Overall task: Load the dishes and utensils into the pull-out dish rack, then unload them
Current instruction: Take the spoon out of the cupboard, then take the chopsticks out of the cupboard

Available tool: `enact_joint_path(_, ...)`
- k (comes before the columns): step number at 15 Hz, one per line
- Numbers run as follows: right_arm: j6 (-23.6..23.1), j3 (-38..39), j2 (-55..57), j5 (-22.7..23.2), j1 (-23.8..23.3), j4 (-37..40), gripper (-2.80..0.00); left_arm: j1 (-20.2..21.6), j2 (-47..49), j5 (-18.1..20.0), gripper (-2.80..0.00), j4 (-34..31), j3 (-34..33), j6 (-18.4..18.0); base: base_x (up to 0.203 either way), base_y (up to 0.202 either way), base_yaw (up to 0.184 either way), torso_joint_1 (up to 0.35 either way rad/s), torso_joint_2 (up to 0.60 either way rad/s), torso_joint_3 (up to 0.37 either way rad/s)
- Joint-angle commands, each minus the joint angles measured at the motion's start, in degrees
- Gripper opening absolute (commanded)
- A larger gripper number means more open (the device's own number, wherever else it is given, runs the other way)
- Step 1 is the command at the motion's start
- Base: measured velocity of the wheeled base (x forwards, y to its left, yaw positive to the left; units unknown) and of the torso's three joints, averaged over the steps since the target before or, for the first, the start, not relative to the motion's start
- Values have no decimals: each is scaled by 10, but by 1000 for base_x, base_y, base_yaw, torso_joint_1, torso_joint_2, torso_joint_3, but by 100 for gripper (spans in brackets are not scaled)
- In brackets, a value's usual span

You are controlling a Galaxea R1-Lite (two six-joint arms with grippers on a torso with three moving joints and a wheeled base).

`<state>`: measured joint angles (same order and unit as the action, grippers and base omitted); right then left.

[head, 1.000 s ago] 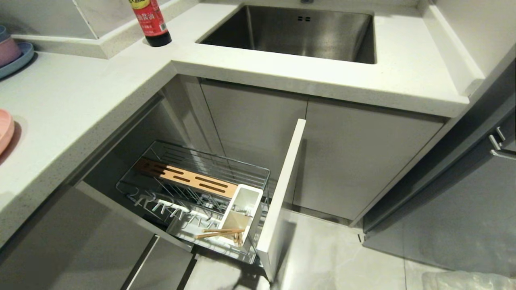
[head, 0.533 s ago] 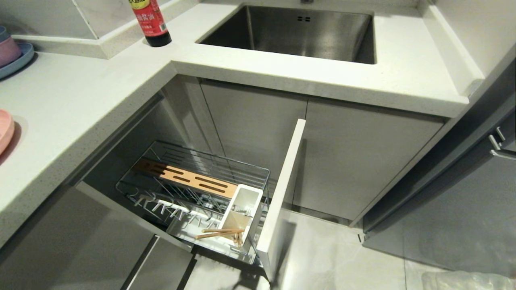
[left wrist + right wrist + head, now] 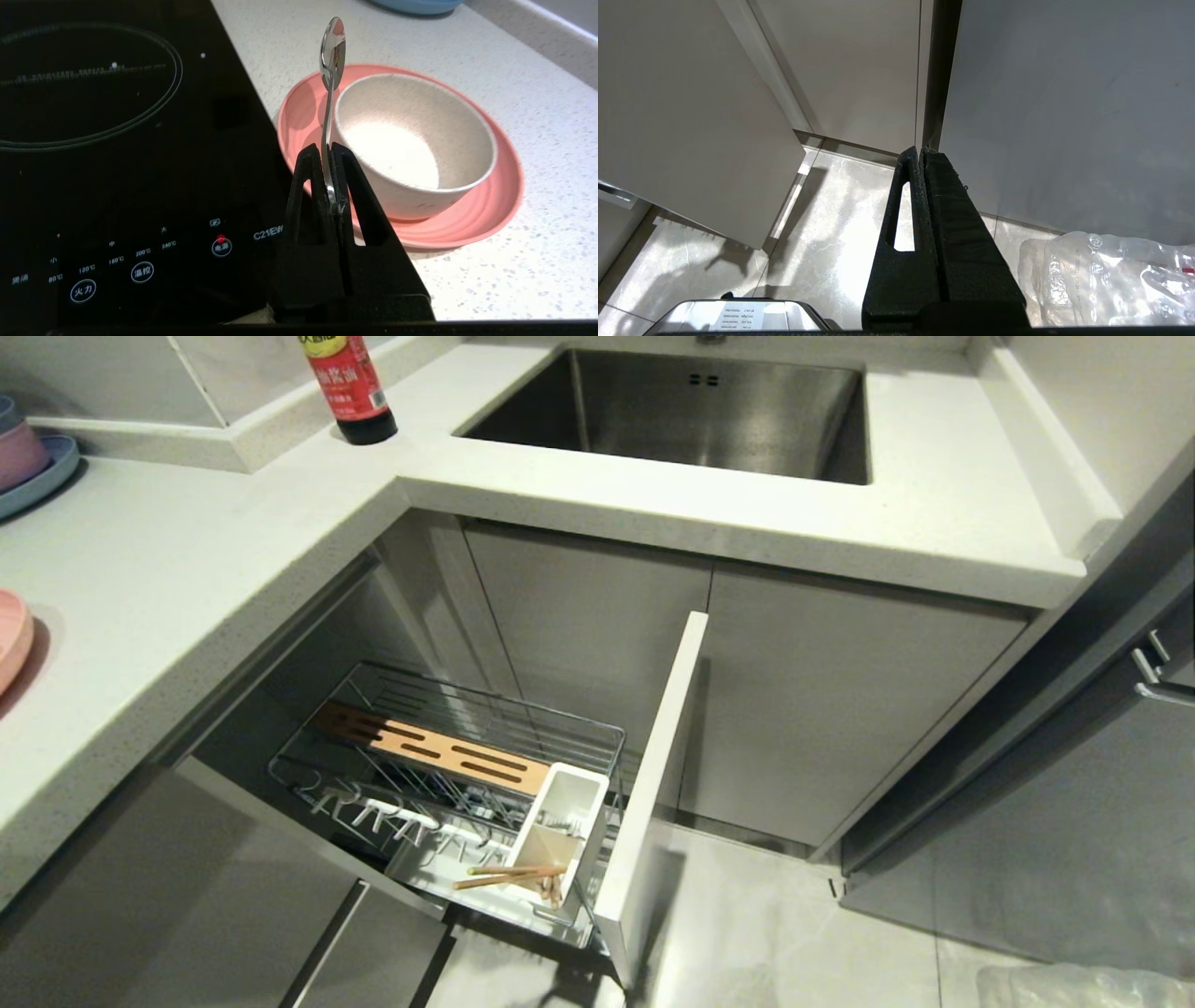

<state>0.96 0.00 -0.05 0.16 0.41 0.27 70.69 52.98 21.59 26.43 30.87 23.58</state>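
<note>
Left claw (image 3: 328, 156) clamped on spoon (image 3: 331, 70) – over cooktop edge (image 3: 252, 107), beside bowl (image 3: 413, 144) (on pink plate (image 3: 467, 224)), right claw (image 3: 920, 156) together nr floor.

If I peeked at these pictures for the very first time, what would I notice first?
Probably the shiny spoon sticking straight up, pinched by its handle in the left claw, next to a cream bowl sitting on a pink plate by a black cooktop. Then the rack pulled out under the counter, with chopsticks lying across its white caddy.
</note>
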Motion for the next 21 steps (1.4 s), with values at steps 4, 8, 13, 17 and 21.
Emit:
enact_joint_path(4, 0, 0, 0, 0, 0, 0, -280, 2, 32, 2, -280, 23, 0, 3, 0, 0, 0, 0, 0, 0)
enact_joint_path(8, 0, 0, 0, 0, 0, 0, -280, 2, 53, 3, -280, 31, 1, 4, 0, 0, 0, 0, 0, 0)
enact_joint_path(13, 0, 0, 0, 0, 0, 0, -280, 1, 62, 42, -280, 74, -28, 6, 0, 0, 0, 0, 0, 0)
enact_joint_path(17, 0, 0, 0, 0, 0, 0, -280, 1, 62, 46, -280, 93, -38, 7, 0, 0, 0, 0, 0, 0)
enact_joint_path(21, 0, 0, 0, 0, 0, 0, -280, 1, 63, 47, -280, 119, -54, 8, 0, 0, 0, 0, 0, 0)
